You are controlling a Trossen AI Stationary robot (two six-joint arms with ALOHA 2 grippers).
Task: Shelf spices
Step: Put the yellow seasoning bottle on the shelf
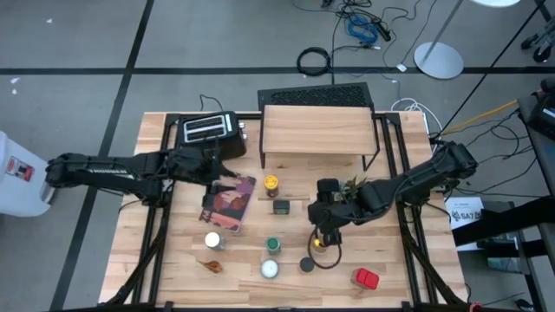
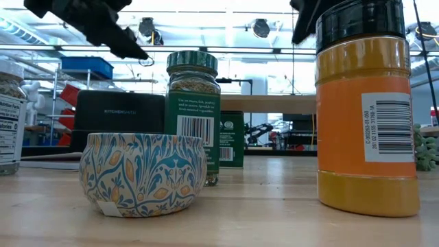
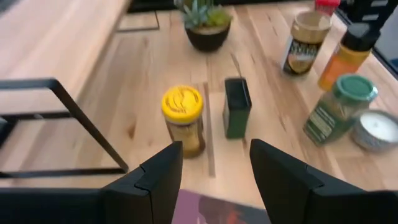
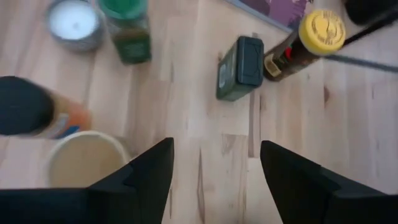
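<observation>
Your right claw (image 1: 323,236), fingers apart, hovers over the tan-topped jar (image 4: 81,163); the orange jar (image 4: 37,116) at its 6 o'clock could topple. Left claw (image 3: 214,165) is also apart.

Bright, even light from above. Bench (image 1: 173,260) well lit, shadows small and soft. Low view: bright ceiling lamps and glare behind, near orange jar (image 2: 367,110) a bit soft. Both wrist views blurry, right wrist view blurriest, black-topped jar (image 4: 37,115) smeared.

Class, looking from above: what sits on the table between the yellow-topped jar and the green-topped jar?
High view: a small dark green tin stands between the yellow-topped jar and green-topped jar.
</observation>
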